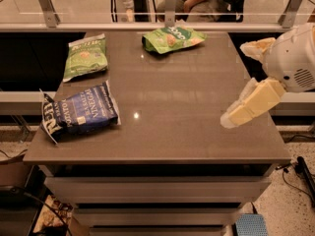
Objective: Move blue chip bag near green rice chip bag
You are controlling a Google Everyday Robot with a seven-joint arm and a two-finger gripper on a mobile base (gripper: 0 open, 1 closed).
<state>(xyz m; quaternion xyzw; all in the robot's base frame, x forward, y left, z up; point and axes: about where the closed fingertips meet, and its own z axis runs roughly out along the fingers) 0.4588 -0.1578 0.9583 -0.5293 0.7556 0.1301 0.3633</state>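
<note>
The blue chip bag [81, 113] lies flat near the table's front left corner, with its white band towards the left edge. The bright green rice chip bag [172, 38] lies at the back middle of the table. My gripper [237, 83] hangs at the right side of the table, over its right edge, far from both bags. Its two pale fingers [248, 107] are spread apart and hold nothing.
A duller green bag [86, 55] lies at the back left, just behind the blue bag. The grey table [187, 112] has drawers below. A glass rail [157, 27] runs behind it, and a seated person [206, 1] is beyond the rail.
</note>
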